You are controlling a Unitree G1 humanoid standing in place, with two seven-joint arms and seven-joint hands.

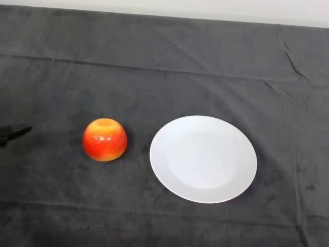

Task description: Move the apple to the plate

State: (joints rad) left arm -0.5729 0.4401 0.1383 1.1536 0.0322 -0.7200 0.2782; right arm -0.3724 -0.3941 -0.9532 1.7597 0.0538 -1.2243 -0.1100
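Only sliver of hand visible at left edge of frame, mid-height: black, matte, slim tapered tip. Rest of body outside frame.

I have one view only, from the head camera, angled steeply down onto the table ahead. It sits near enough that the cloth fills almost all of the view, with a pale strip past the far edge along the top. There is no second view to overlap with.

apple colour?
Red-orange with yellow patches, glossy; apple shows in the head view.
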